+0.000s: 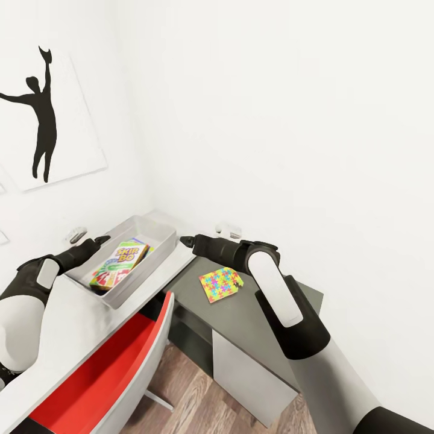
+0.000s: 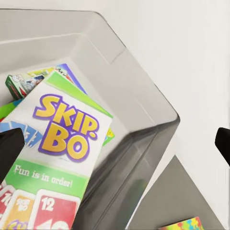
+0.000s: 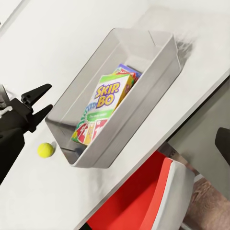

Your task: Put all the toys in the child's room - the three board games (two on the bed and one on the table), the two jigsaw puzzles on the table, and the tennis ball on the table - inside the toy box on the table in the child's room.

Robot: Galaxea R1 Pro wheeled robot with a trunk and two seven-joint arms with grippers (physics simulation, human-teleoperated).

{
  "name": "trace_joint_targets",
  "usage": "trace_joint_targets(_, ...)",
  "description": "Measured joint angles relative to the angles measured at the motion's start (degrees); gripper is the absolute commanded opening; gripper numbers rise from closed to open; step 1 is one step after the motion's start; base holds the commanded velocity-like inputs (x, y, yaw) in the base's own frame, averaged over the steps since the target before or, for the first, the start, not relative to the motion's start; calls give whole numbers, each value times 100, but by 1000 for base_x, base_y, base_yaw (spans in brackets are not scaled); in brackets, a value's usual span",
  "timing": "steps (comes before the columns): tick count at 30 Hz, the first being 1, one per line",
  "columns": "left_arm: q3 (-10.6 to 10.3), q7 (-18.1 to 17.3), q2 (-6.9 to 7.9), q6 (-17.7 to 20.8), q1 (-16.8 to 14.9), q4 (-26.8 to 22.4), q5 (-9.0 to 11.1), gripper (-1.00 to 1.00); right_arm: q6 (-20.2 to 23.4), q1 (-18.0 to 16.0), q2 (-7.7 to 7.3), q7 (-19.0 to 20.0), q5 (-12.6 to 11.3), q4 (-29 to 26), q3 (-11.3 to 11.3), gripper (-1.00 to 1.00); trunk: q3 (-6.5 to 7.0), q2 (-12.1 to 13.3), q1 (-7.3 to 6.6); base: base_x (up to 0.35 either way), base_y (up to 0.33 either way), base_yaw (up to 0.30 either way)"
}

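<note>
Your left gripper (image 3: 39,102) was open and empty beside the toy box (image 1: 158,230); you needed to move it over the tennis ball (image 3: 46,150) first. The right claw was empty too.

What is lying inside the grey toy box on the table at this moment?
The SKIP-BO game lies on top inside the toy box. Under it, edges of other printed boxes stick out; what they are and how many is covered.

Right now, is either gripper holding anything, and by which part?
Nothing is held. The left gripper is open beside the toy box, near the tennis ball. The right gripper hangs empty past the box's far end.
</note>
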Motion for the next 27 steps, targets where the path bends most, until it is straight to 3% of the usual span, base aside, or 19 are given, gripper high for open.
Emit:
trace_joint_targets(8,2,-83,57,293,5,-17,8,100,0,0,0,0,5,0,0,100,9,0,0,-1,0,-45)
trace_joint_targets(16,-3,-888,163,674,5,-211,-1,100,1,1,-1,0,6,-1,-1,100,59,0,0,-38,0,-185)
trace_joint_targets(27,-8,-952,206,734,6,-239,-10,100,-2,0,0,0,5,6,0,100,127,0,0,-4,4,-165)
